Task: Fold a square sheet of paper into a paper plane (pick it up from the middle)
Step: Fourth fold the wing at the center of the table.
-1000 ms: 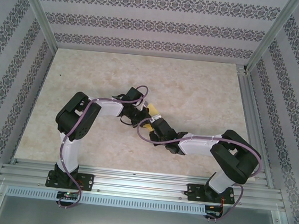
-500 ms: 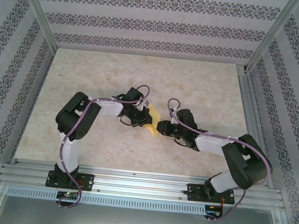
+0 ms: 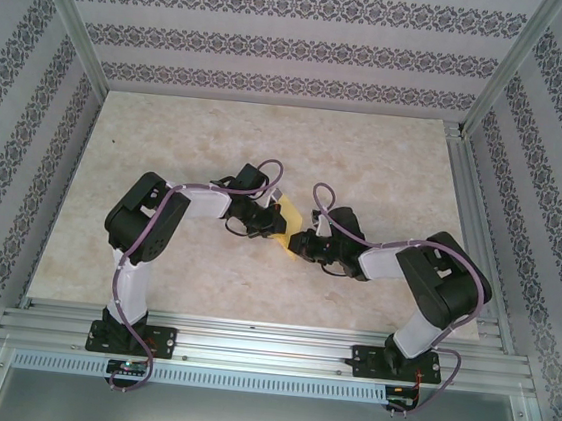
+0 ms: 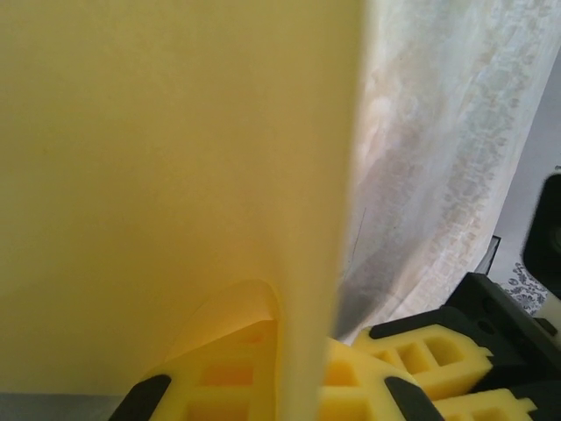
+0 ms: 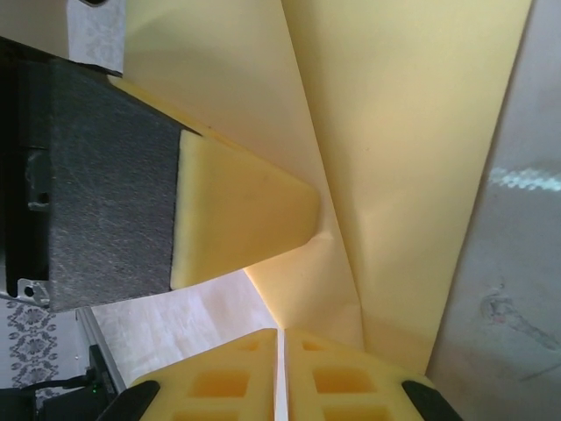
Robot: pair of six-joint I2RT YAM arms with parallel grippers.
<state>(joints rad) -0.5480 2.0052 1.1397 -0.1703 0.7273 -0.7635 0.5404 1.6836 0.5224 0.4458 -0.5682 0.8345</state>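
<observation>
Left wrist view: left claw (image 4: 289, 384) is clamped on the square sheet of paper (image 4: 175, 158). The sheet stands edge-on between the two yellow foam pads (image 4: 355, 395), with a small curled flap just above the left-hand pad. From there it rises as a broad pale-yellow panel ahead of the tips and to their left. Marbled tabletop (image 4: 438, 132) lies beyond, right of the sheet's edge. Right wrist view: right claw (image 5: 280, 373) has its pads together but for a hairline slit. The folded sheet's lower edge meets the tips at that slit and runs off along the right-hand pad. Cannot tell whether paper is actually nipped in the slit. Just ahead and left of these tips, one foam finger (image 5: 245, 219) of the left claw presses on a crease where two panels of the sheet meet. Top external view: both claws sit tip to tip near the tabletop's middle, with the sheet between them.
</observation>
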